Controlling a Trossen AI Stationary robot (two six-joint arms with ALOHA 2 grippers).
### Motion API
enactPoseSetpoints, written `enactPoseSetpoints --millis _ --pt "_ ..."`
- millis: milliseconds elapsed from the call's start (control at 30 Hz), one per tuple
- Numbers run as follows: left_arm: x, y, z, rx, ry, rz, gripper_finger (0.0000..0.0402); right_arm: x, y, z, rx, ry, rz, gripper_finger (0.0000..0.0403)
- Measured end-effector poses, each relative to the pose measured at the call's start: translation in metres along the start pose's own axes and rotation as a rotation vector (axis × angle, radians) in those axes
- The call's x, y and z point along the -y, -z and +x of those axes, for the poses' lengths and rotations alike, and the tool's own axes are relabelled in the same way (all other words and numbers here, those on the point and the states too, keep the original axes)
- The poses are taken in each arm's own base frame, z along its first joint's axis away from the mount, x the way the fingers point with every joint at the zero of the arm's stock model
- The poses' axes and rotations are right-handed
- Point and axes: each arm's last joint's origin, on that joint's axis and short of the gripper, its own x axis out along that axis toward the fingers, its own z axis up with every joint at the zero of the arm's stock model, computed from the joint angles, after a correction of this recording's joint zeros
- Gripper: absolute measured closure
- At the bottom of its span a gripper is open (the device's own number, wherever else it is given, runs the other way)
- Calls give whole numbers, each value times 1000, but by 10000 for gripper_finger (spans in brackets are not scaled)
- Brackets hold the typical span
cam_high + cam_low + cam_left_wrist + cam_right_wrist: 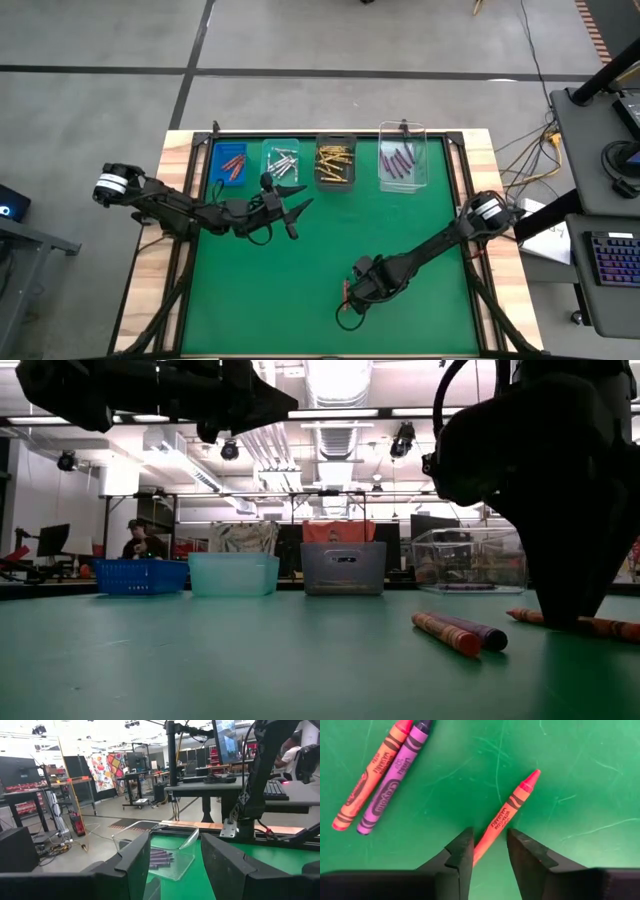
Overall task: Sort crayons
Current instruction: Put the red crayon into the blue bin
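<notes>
R gripper [487, 851] jaws part-open astride red crayon [507, 815], nothing gripped yet; crayon could be rolled/skewed at closure. L gripper [175, 862] open, empty.

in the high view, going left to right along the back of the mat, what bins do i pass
blue bin with red crayons → pale bin with silver ones → grey bin with gold ones → clear bin with purple crayons

Four bins [337, 163] stood in a row at the frame's top. Three loose crayons lay on the mat: two red [507, 814], one purple [394, 777].
</notes>
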Motion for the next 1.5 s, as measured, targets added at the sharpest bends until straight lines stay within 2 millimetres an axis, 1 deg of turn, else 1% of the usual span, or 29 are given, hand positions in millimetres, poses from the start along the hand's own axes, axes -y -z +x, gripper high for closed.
enactPoseSetpoints --millis 167,400,467,533,633,733,800,867,1100,1233,1333,1433,1500 --pt "0 0 0 0 0 -1 242 0 -1 2 6 5 -30 313" --pt "1 0 0 5 31 -27 242 -1 -3 2 22 -1 -72 376" --pt "2 0 0 11 82 -59 242 -1 -3 2 23 0 -93 388" --pt "3 -1 1 19 153 -83 242 -1 -3 0 28 -1 -130 391" --pt "4 -3 3 42 326 -113 243 1 -4 -6 71 6 -195 393" --pt "6 -4 4 60 499 -123 246 4 -5 -21 130 10 -265 394" --pt "7 -4 4 66 549 -123 247 6 -6 -32 173 4 -313 394" --pt "7 -4 3 65 559 -122 248 7 -7 -42 246 3 -347 394" --pt "7 -4 3 52 560 -157 249 15 -12 -90 557 25 -510 394" --pt "7 -5 3 53 560 -166 249 15 -14 -116 768 -9 -599 394" --pt "7 -5 3 53 560 -166 249 13 -16 -127 921 -77 -698 394" --pt "7 -5 3 53 562 -166 249 13 -18 -133 1084 -167 -794 394" --pt "7 -5 3 56 582 -169 249 15 -21 -134 1195 -265 -838 394"
